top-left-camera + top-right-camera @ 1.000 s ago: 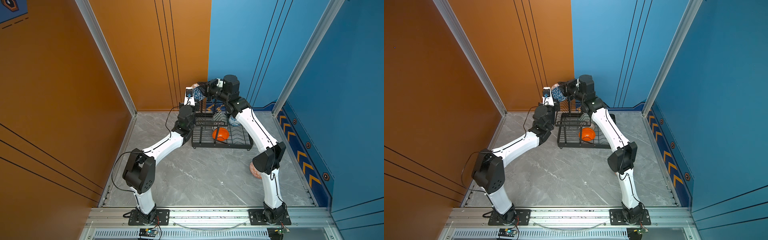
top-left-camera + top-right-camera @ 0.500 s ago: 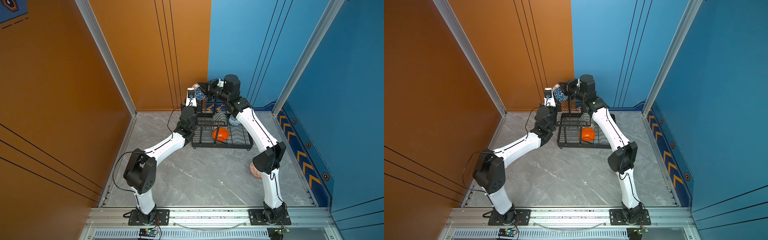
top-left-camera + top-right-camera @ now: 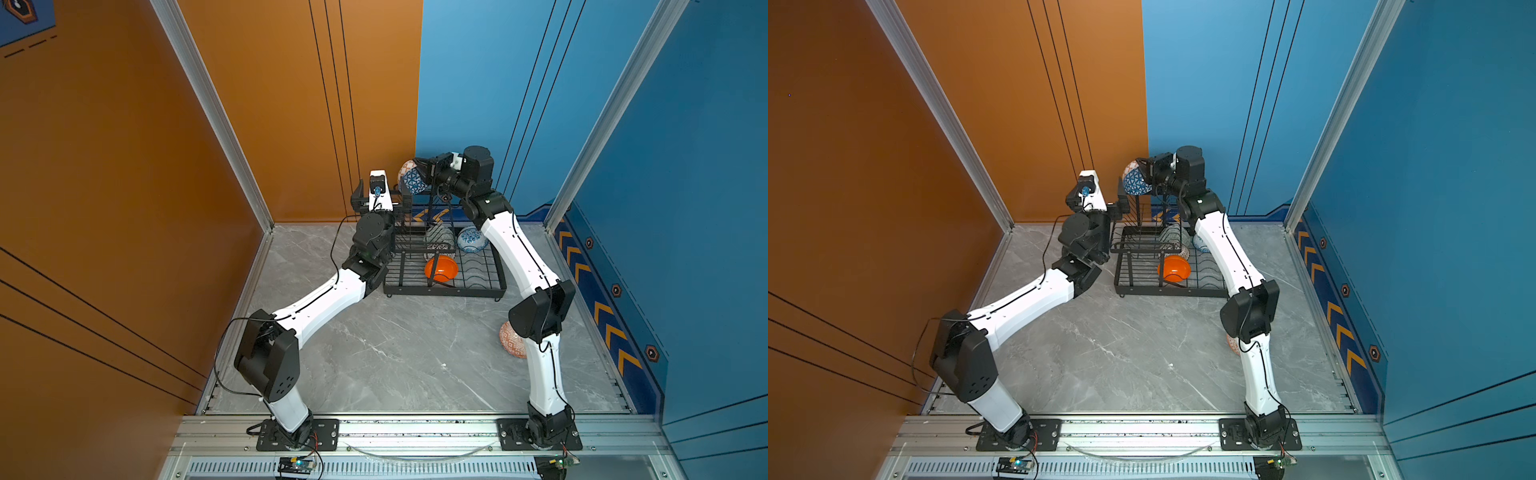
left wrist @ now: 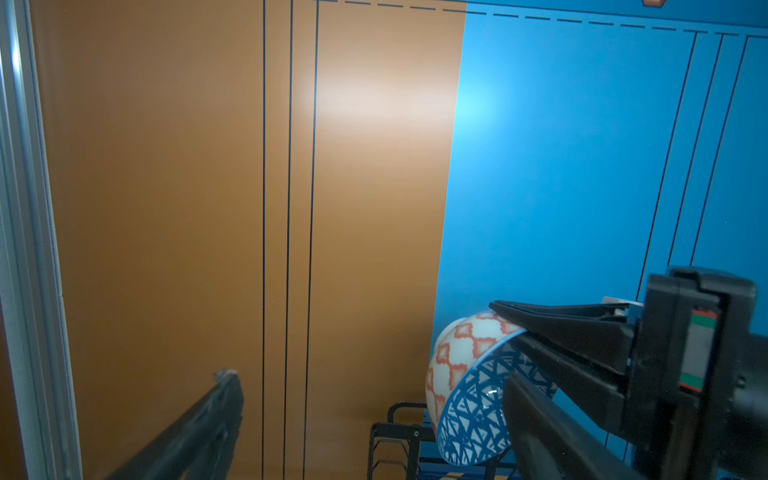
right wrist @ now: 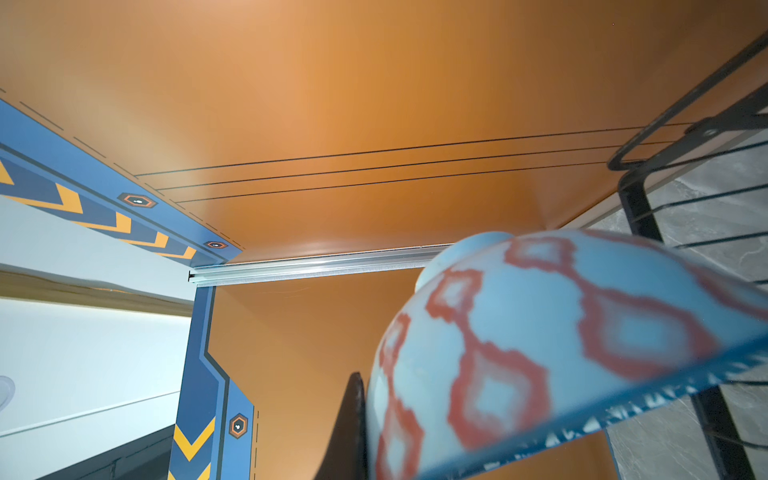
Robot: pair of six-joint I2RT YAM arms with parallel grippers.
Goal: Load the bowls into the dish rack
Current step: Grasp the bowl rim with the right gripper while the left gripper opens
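Blue triangle-patterned bowl rim clamped in right gripper jaws; left gripper spread wide, just beside.

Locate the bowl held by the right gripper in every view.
Top view: bowl at upper centre, above the rack.
Top view: bowl at upper centre, again above the rack.
Left wrist: bowl at lower right, pinched by the right gripper.
Right wrist: bowl fills the lower right, close up.
Shared landmark: the black rack.
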